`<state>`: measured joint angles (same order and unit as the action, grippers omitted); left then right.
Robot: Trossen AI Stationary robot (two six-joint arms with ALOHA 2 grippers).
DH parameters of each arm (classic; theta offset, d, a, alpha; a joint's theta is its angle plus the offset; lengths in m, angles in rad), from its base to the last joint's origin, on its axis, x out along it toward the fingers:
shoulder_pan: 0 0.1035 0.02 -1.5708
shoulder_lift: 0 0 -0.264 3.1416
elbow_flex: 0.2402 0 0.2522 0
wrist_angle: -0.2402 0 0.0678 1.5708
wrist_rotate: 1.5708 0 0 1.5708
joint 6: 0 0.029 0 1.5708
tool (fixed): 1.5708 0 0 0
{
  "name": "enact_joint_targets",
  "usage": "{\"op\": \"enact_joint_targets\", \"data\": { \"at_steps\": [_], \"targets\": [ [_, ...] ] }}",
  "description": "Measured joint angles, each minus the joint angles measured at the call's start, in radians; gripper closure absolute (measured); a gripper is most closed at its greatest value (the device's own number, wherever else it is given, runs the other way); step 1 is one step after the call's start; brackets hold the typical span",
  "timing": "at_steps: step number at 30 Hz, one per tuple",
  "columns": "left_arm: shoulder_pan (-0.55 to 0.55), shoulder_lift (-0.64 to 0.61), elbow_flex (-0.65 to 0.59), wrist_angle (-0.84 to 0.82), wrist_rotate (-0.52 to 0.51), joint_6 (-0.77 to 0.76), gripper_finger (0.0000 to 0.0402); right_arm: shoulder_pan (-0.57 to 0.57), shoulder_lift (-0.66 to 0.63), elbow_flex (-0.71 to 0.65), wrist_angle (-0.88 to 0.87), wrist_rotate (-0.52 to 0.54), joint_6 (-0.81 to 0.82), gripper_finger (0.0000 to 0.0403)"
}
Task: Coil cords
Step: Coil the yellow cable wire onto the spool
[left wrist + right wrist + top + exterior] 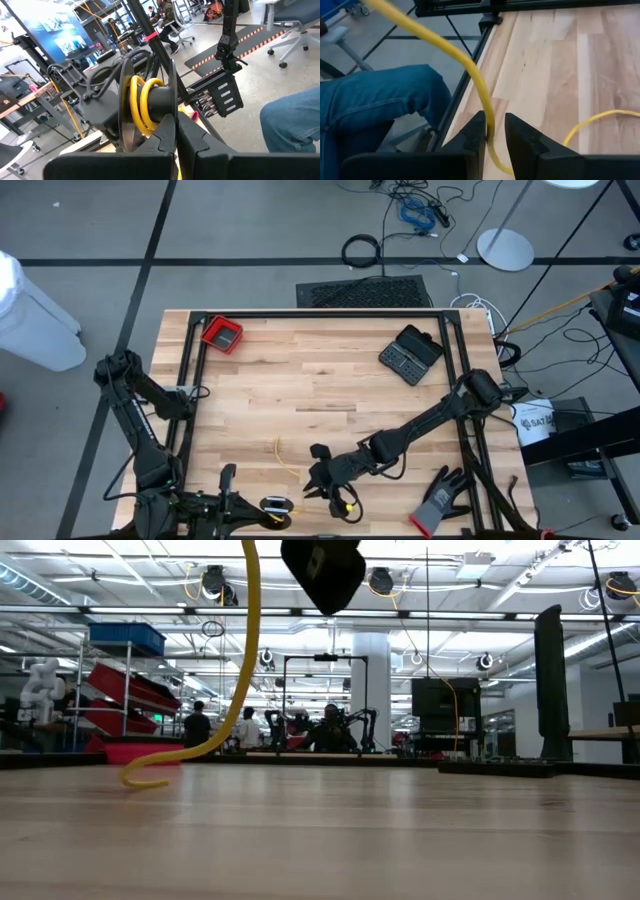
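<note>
One camera hangs overhead, looking straight down on the whole wooden table (320, 380) and both arms. Another sits at tabletop height, facing level across the boards into the workshop behind. Each wrist camera peers close past its own fingers. The yellow cord (470, 70) fills the right wrist's view and also crosses the low and overhead views.

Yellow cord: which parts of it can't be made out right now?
High view: yellow cord disappears under the right end effector.
Low view: its upper stretch is cut off by the top edge.
Right wrist view: both ends run out of frame.
</note>
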<state>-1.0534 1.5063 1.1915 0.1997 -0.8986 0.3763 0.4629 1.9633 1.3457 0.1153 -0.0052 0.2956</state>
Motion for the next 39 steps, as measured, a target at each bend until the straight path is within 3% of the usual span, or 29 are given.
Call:
{"op": "enact_joint_targets", "data": {
  "at_steps": [8, 18, 27, 34, 39],
  "targets": [
    [-0.001, 0.000, 0.000, -0.003, 0.000, 0.003, 0.0400, 0.002, -0.006, 0.000, 0.000, -0.084, 0.005, 0.0338],
    [-0.001, 0.000, 0.000, -0.003, 0.000, 0.002, 0.0400, 0.000, -0.006, 0.000, -0.016, -0.084, 0.005, 0.0318],
    [-0.001, 0.000, 0.000, -0.003, 0.000, 0.002, 0.0400, -0.001, -0.006, 0.000, -0.029, -0.084, -0.020, 0.0396],
    [0.000, 0.000, 0.000, -0.013, 0.017, 0.003, 0.0400, -0.003, -0.006, 0.000, -0.030, -0.076, -0.023, 0.0399],
    [0.000, 0.000, 0.000, -0.038, 0.098, 0.003, 0.0400, -0.004, -0.006, 0.000, -0.035, -0.075, -0.024, 0.0400]
  ]
}}
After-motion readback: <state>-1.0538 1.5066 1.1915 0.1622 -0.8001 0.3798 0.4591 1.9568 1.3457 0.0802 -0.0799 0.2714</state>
